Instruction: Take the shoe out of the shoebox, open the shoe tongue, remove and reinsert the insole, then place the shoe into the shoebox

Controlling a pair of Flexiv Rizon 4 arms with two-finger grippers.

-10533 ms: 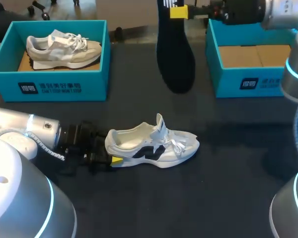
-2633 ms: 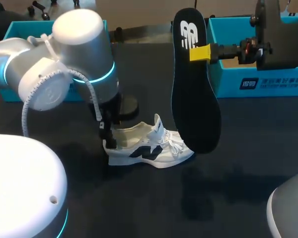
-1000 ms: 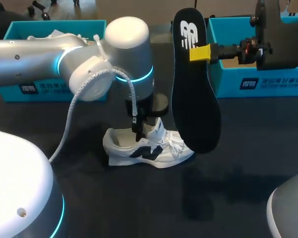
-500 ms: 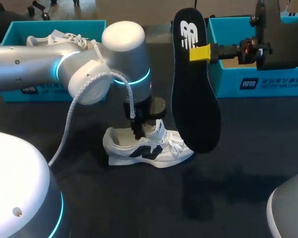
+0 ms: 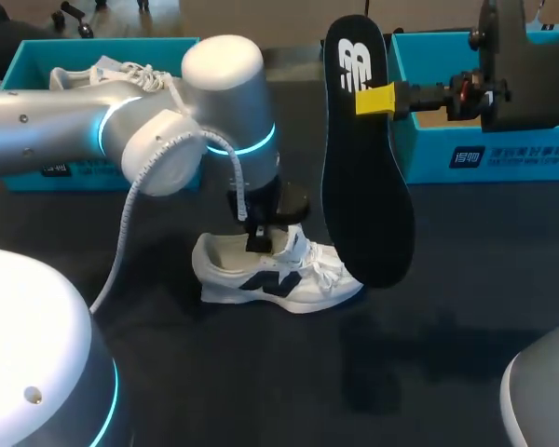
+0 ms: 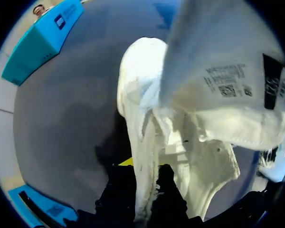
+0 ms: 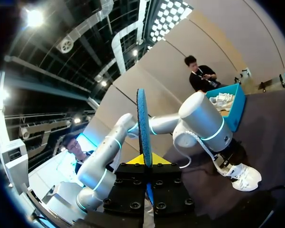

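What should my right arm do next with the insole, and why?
Probably lower the insole toward the opening of the shoe: the right gripper holds it up off the table, and the left gripper grips the shoe's side wall, steadying it.

- Your black insole (image 5: pixel 359 168) carried a white logo near its upper end.
- Your shoe (image 5: pixel 279 275) showed a dark letter mark on its side.
- The right shoebox (image 5: pixel 424 154) had a white logo and print, too small to read.
- The shoe tongue (image 6: pixel 213 52) bore a label (image 6: pixel 228 80) of codes, illegible.

On the dark worktop (image 5: pixel 429 317) the white shoe (image 5: pixel 275 275) lies centrally, toe toward 3 o'clock, left jaws down at its collar, while the right jaws at 1 o'clock clamp the black insole (image 5: pixel 359 177) upright.
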